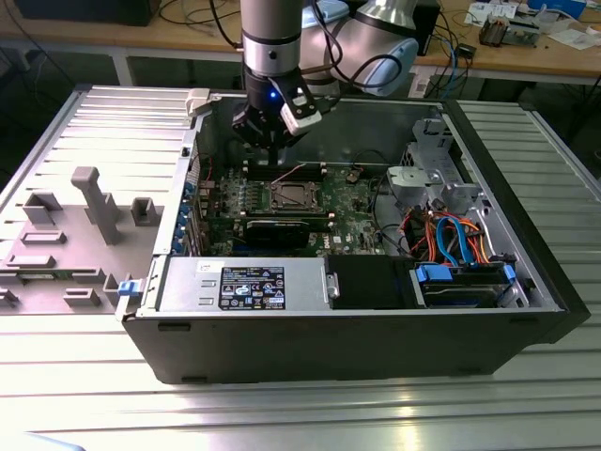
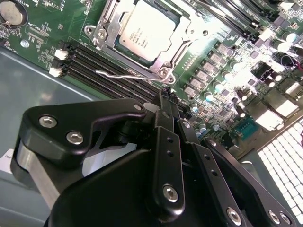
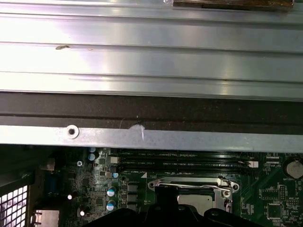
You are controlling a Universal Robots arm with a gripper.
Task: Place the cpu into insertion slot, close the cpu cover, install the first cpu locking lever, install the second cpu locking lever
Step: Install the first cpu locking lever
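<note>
The cpu (image 2: 144,29) is seen seated in the insertion slot (image 2: 163,49) on the green motherboard (image 2: 42,23), w/ the cpu cover (image 2: 110,35) framing it and apparently down, while one thin locking lever (image 2: 125,74) stands raised at an angle from the socket corner nearest the gripper (image 2: 163,101). The gripper is held just above the board beside that lever, approx. over the black memory slots (image 2: 94,64), so the socket lies just beyond the fingertips. The fingers appear drawn together w/ nothing gripped.
</note>
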